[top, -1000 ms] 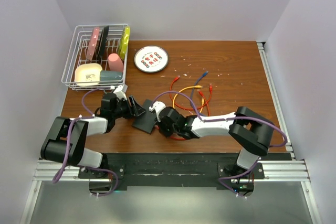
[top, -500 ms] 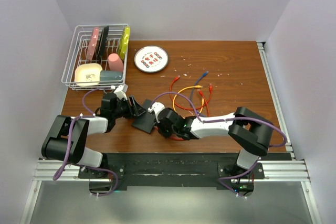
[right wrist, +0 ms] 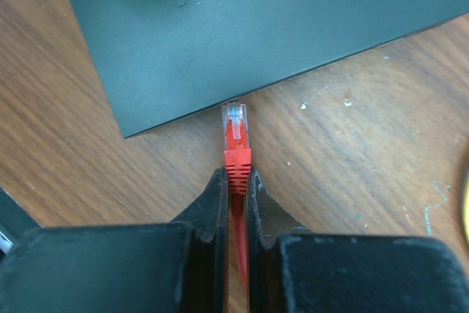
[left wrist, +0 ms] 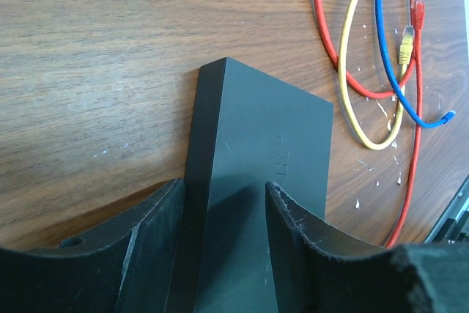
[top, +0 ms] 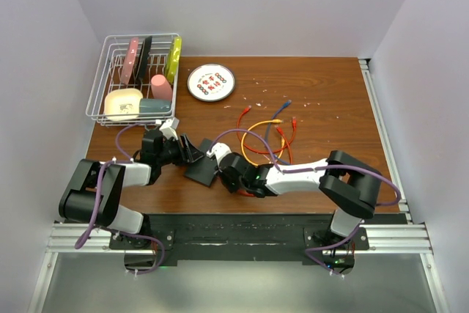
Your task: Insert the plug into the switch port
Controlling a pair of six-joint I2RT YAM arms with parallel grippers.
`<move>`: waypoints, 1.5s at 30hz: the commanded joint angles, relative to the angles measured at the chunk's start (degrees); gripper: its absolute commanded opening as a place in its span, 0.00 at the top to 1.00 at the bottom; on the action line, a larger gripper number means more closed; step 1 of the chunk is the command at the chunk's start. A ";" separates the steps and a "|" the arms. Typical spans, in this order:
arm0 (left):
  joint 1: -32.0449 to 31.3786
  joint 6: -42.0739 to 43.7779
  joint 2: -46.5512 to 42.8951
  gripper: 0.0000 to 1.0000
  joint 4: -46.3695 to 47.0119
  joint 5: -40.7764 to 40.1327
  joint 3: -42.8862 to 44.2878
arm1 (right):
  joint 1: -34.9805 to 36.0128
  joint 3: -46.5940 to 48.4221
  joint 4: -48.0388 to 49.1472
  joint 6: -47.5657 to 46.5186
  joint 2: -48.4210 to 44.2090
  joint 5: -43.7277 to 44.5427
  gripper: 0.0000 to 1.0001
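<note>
The plug [right wrist: 234, 124], pinched in the right gripper's [right wrist: 236, 177] jaws, points at the switch [right wrist: 256, 27] flat on the bench [right wrist: 366, 144], aimed for insertion. The left gripper's [left wrist: 223, 190] jaws straddle the switch, likely bracing it; whether they clamp it I cannot tell.

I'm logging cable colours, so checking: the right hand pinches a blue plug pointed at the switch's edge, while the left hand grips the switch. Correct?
One detail is off: the plug is red, not blue, as the right wrist view shows. The rest holds: the right hand pinches it, pointed at the edge of the switch, and the left hand grips the switch.
</note>
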 commanded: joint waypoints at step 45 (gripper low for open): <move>-0.39 -2.81 4.56 0.63 2.82 7.96 -2.69 | 3.08 -0.92 14.51 3.72 1.58 11.69 1.00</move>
